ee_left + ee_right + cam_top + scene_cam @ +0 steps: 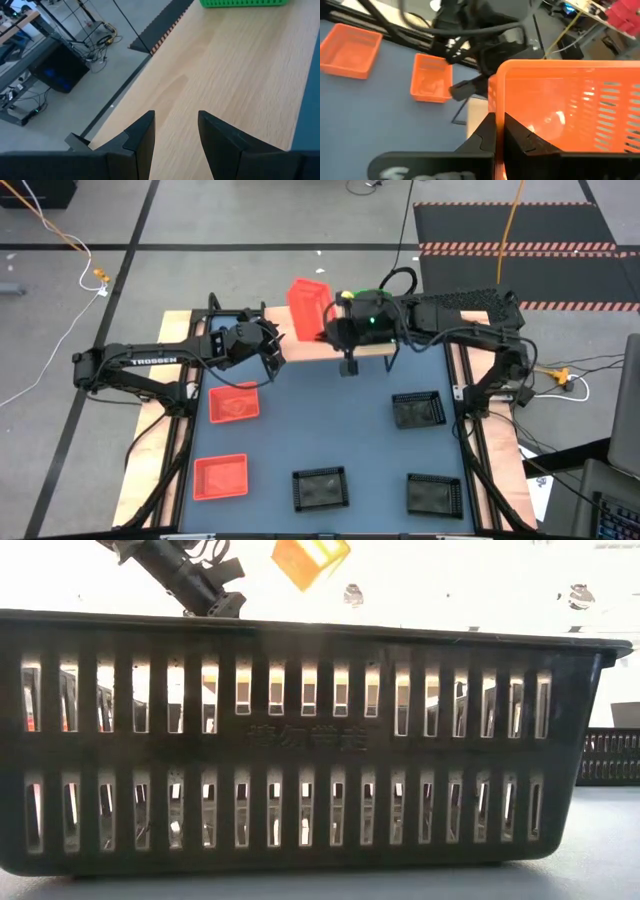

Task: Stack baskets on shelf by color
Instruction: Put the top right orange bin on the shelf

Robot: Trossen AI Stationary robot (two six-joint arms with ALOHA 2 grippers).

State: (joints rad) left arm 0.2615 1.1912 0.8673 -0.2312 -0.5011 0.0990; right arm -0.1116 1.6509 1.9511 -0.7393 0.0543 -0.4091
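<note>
- 4 views cover this moment. High view: the right gripper (pixel 322 320) holds a red basket (pixel 306 305) tilted in the air over the left part of the shelf (pixel 300 346). 2 more red baskets (pixel 233 403) lie on the blue worktop (pixel 350 420) at left, 1 nearer the shelf and 1 nearer the front edge.
- High view, count: 3 black baskets (pixel 418 409) stand on the worktop, 1 at right middle and 2 along the front. A patch of green (pixel 372 296) shows under the right arm; the number of green baskets there cannot be told.
- High view: the left gripper (pixel 272 352) hovers at the left end of the shelf, just beside the lifted basket, carrying nothing.
- Low view: 1 black basket fills the picture, its slotted wall facing the camera. The lifted red basket shows above its rim, clear of everything.
- Left wrist view: the left gripper's fingers (pixel 140 137) stand moderately apart and empty over bare shelf wood. A green basket (pixel 245 3) sits on the shelf farther along.
- Right wrist view: the right gripper's fingers are closed on the rim wall of the red basket, pinching it between them.
- Handling judgement: each basket looks light, thin-walled and rigid. The slotted plastic wall may flex or slip, so a pinch over the rim at mid-wall suits it best.
</note>
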